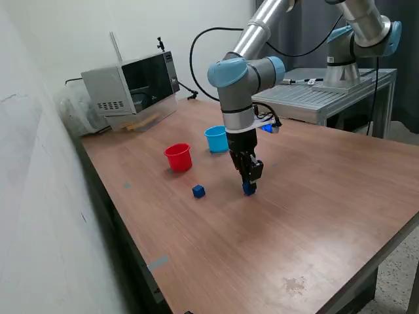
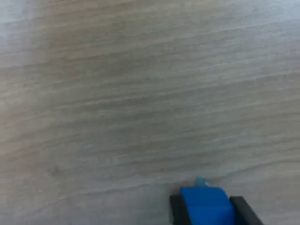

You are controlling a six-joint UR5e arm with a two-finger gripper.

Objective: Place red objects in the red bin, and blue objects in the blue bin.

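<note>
Two dark blue cubes are all that show loose on the tabletop (image 1: 308,216); no red cubes lie in the open, and whether any sit inside the cups cannot be told, since the exterior view looks at the cups from the side. The claw (image 1: 249,186) is down at the tabletop, and between its two fingers sits one blue cube (image 2: 206,206). The wrist view shows a dark finger close on each side of that cube, so the claw reads as pinching it, or very nearly; the cube looks to be at or just off the wood, though the blur leaves that unsettled.

The second blue cube (image 1: 198,191) lies on the wood near the claw, towards the exterior view's left, well clear of the fingers and untouched.

Beyond the claw stand both cups, upright and near each other: the light blue cup (image 1: 216,139) just behind the claw, the red cup (image 1: 178,157) beside it, further to the exterior view's left.

As a judgement: the red half may already be finished, but that is unproven. The blue half is plainly open, with one cube in hand to be carried to the light blue cup and the other yet to be fetched
</note>
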